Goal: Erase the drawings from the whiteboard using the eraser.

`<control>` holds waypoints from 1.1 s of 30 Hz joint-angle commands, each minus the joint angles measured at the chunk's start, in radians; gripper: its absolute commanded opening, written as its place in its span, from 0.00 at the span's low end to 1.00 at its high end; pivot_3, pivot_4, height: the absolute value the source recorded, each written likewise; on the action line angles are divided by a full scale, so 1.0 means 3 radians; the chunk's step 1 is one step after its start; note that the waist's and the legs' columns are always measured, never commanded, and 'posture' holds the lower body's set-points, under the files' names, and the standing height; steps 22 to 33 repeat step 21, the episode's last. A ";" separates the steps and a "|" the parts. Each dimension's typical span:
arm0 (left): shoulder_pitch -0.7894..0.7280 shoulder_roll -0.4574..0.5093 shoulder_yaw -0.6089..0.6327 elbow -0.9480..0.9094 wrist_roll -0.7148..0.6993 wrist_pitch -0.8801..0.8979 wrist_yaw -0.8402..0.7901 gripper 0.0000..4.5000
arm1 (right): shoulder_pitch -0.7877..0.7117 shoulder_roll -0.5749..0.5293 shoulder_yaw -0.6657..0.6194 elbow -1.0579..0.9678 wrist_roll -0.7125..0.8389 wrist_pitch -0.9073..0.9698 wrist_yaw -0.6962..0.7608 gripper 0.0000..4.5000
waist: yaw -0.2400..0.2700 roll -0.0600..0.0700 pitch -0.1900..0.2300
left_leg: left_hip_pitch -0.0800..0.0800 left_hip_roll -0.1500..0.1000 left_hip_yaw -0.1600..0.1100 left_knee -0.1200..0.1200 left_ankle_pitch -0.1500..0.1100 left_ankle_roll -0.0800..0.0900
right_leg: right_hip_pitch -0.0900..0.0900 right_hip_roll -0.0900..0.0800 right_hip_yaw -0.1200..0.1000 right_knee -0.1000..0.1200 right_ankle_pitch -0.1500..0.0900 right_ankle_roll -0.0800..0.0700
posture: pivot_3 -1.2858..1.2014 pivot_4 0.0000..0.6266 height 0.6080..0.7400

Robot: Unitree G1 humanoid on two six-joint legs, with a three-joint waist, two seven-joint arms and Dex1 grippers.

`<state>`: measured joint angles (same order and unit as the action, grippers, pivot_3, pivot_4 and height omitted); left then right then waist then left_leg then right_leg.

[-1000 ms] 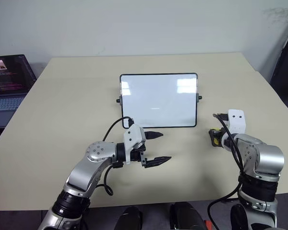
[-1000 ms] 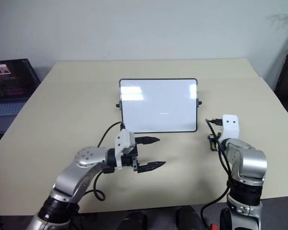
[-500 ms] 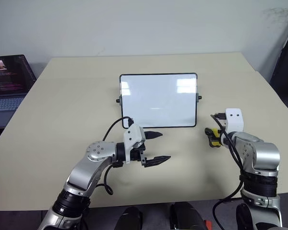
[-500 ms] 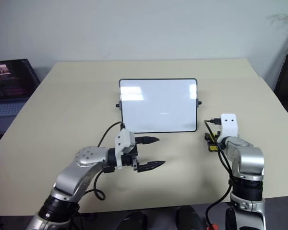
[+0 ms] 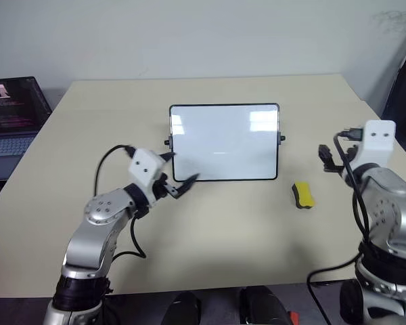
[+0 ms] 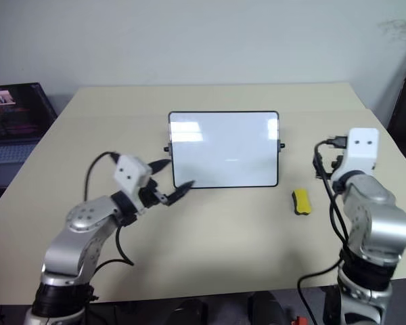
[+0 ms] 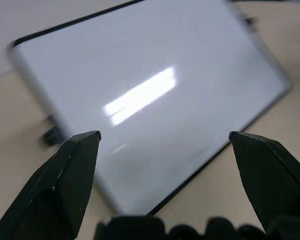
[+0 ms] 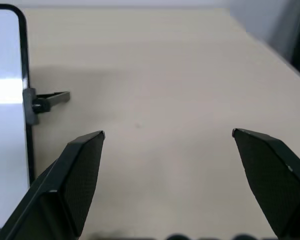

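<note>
On the beige table point(image 5: 210, 230), centre of the head view, the whiteboard point(image 5: 224, 142) stands propped and tilted back, black frame, small black knob on each side edge. Its face is blank white with only light glare on it, no drawings visible

Eraser point(image 5: 302, 195) lies flat on the table at about 4 o'clock from the whiteboard, just off its lower right corner, yellow side up, touching neither the board nor a gripper

Left gripper point(image 5: 180, 175) sits at 8 o'clock from the board, tips just in front of its lower left corner, pointing toward the board face. Fingers spread wide, nothing between them; the left wrist view looks straight at the blank board between the two black fingers point(image 7: 65, 185)

Right gripper point(image 5: 330, 160) is raised at about 3 o'clock from the board, at about 1 o'clock from the eraser and well clear of it. Its fingers point(image 8: 75, 180) are spread wide and empty in the right wrist view, with bare table between them and the board's right edge and knob to one side

Laptop point(image 5: 10, 115), lid open and screen lit, sits off the table's left edge at about 9 o'clock from the board
</note>
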<state>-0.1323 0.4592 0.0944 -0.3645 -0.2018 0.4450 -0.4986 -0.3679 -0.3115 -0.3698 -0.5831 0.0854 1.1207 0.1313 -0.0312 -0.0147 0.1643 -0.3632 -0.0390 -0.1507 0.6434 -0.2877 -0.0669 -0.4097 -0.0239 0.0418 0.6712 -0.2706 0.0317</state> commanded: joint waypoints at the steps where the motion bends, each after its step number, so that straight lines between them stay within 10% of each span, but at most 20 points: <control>1: 0.0427 -0.0261 0.0129 -0.0334 0.0228 -0.0204 0.0499 1.00 | 0.0583 0.0169 -0.0142 -0.0333 -0.0021 -0.1023 -0.0004 1.00 | 0.0006 0.0000 0.0000 | -0.0001 -0.0001 0.0000 -0.0002 0.0000 0.0000 | 0.0000 -0.0002 0.0002 -0.0004 -0.0001 0.0002 | 0.52 0.24 1.00; 13: 0.1534 -0.0843 0.0192 -0.0890 0.0384 -0.0396 0.1081 1.00 | 0.2625 0.1050 0.0505 -0.0158 -0.0036 -0.2963 0.0006 1.00 | 0.0005 0.0007 -0.0003 | 0.0009 0.0005 -0.0002 0.0000 -0.0007 0.0004 | 0.0019 0.0000 0.0007 -0.0021 -0.0012 0.0019 | 0.52 0.24 1.00; 33: 0.1945 -0.0675 0.0357 -0.1448 0.0162 -0.0032 0.0897 1.00 | 0.2908 0.0988 0.0679 -0.0197 0.0019 -0.2959 0.0076 1.00 | 0.0007 0.0008 -0.0002 | 0.0006 0.0006 -0.0005 0.0001 -0.0007 0.0004 | 0.0019 0.0000 0.0005 -0.0022 -0.0013 0.0018 | 0.52 0.24 1.00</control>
